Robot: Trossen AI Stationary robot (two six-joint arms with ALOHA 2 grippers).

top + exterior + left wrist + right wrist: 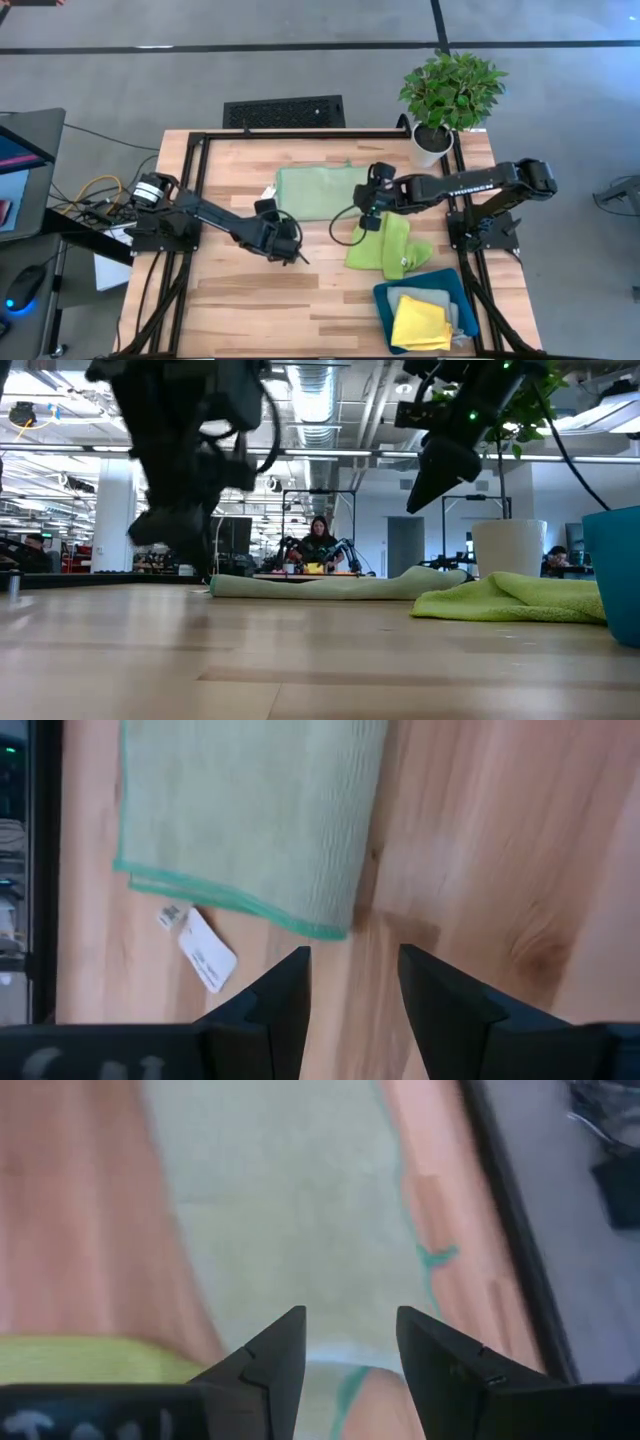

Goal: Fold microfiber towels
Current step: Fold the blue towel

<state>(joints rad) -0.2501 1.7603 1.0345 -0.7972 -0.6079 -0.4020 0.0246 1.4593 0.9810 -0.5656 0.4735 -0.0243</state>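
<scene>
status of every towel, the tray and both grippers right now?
Sage green microfiber towel: folded, flat on the table.
Lime green microfiber towel: rumpled, unfolded, beside the tray.
Bright yellow microfiber towel: folded, in the tray.
Light grey-blue microfiber towel: in the tray, under the yellow one.
Teal rectangular tray: holds two towels.
Left gripper: open, empty.
Right gripper: open, empty.

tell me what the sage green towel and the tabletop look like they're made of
Sage green towel: seemingly soft microfiber cloth, matte, with fine woven ribbing, a stitched green hem and a white tag.
Tabletop: wood, apparently butcher-block planks, with visible grain, knots and a smooth light finish.
</scene>
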